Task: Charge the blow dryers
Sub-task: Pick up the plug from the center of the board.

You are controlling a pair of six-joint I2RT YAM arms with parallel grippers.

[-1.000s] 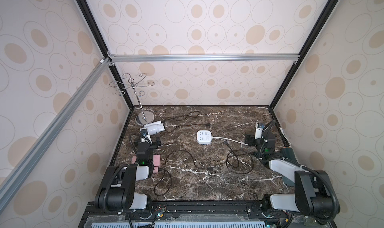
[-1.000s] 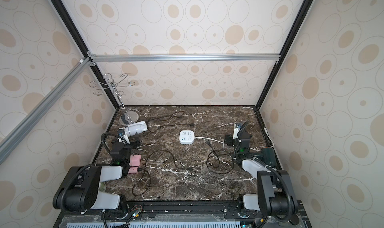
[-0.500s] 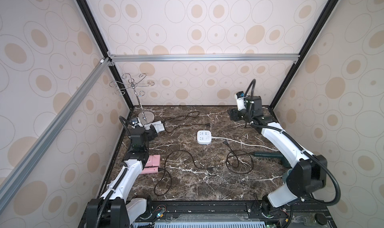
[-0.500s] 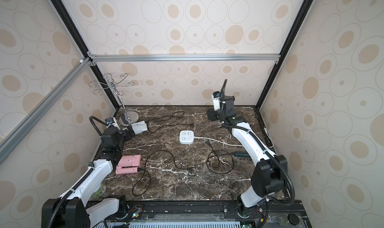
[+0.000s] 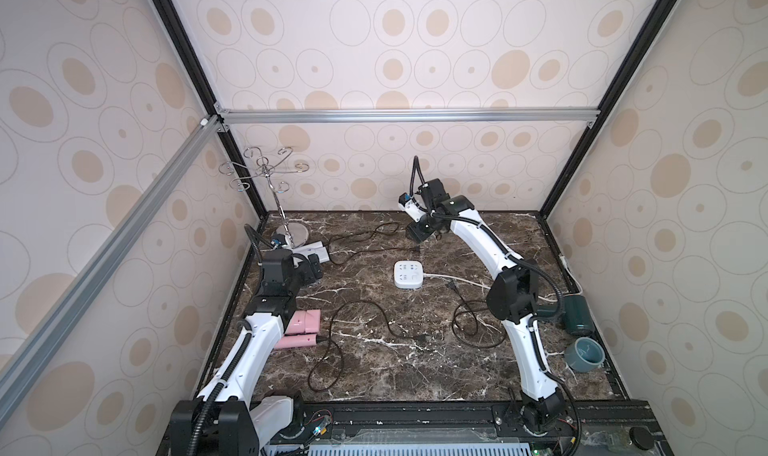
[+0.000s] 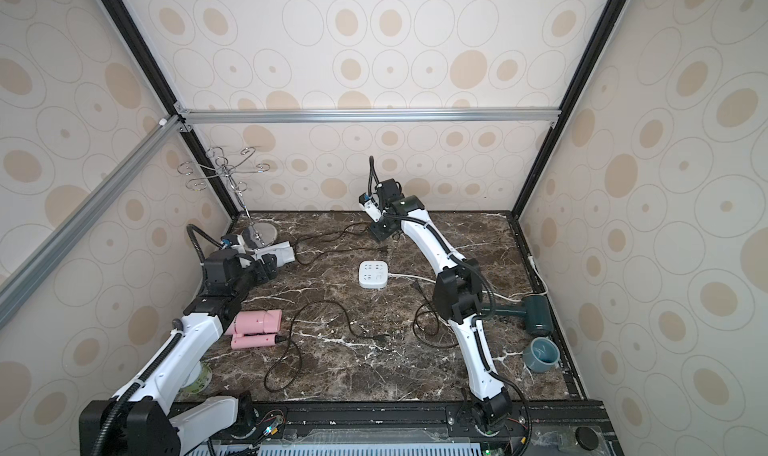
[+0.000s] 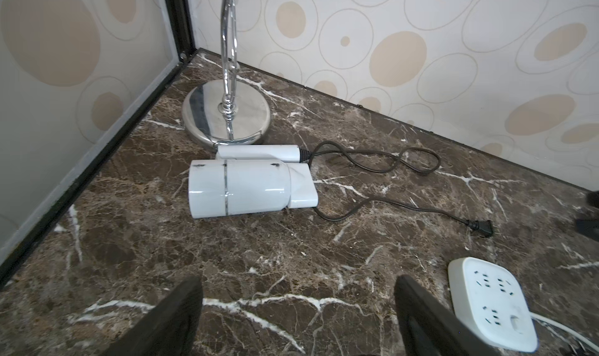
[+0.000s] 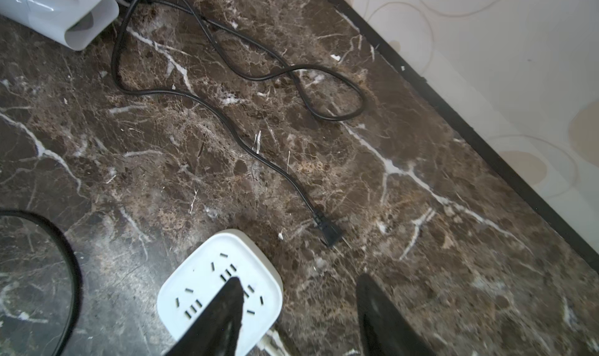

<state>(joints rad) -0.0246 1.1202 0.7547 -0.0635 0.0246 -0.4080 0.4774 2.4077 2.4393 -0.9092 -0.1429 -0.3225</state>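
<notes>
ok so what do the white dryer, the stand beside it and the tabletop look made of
White dryer: glossy plastic, likely; soft highlights along its barrel.
Stand: polished metal, mirror reflections on its round base.
Tabletop: dark brown marble or marble-look slab, white veins.

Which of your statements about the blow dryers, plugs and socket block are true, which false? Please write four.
1. The plug of the white dryer lies on the table, outside the socket block. True.
2. The left claw holds the pink dryer. False: the left claw is open and empty; the pink dryer lies on the table.
3. The dark green dryer lies near the grey-blue cup. True.
4. Three plugs sit in the socket block. False: its sockets are empty.
</notes>
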